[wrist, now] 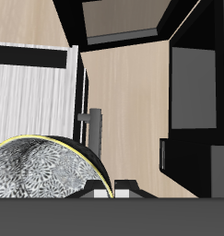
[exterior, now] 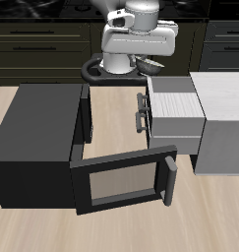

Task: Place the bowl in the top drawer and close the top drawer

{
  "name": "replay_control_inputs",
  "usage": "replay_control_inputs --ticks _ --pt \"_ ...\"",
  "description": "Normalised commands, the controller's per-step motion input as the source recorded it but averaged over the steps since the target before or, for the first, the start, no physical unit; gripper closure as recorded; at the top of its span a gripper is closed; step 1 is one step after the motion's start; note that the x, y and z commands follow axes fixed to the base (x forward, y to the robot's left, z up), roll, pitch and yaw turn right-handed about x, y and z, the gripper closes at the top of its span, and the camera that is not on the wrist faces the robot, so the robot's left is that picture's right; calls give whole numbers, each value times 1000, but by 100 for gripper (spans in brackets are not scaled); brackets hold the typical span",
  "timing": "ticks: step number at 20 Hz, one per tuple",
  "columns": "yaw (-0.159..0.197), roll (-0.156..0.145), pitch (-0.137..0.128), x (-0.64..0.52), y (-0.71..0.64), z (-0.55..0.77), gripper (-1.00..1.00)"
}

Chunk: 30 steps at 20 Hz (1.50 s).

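Wrist view shows the bowl [wrist: 35, 171] close under the gripper [wrist: 118, 189], its rim right beside the fingertips, over the open top drawer [wrist: 35, 97]; whether the jaws pinch that rim or stand apart I cannot tell. In the exterior view the bowl [exterior: 150, 66] hangs by the gripper [exterior: 153, 68] above the far end of the top drawer [exterior: 175, 103], pulled out of the light grey cabinet [exterior: 224, 118]. It looks thin, stiff, light and probably slippery metal, best pinched across the rim. Being round, it has no long axis; its speckled inside faces the wrist camera, so the bowl may be tilted.
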Motion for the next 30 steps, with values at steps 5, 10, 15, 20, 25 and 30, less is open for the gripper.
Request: replay_control_inputs --ticks 5,10,15,20,25,30 --pt "19 24 -4 39 254 -29 100" --pt "4 17 15 73 127 -71 100" --pt "0 32 44 129 185 -189 100" --pt "15 15 15 37 88 -117 100" --pt "-1 5 19 110 -4 -137 100" --pt "-6 4 38 58 -21 -208 100"
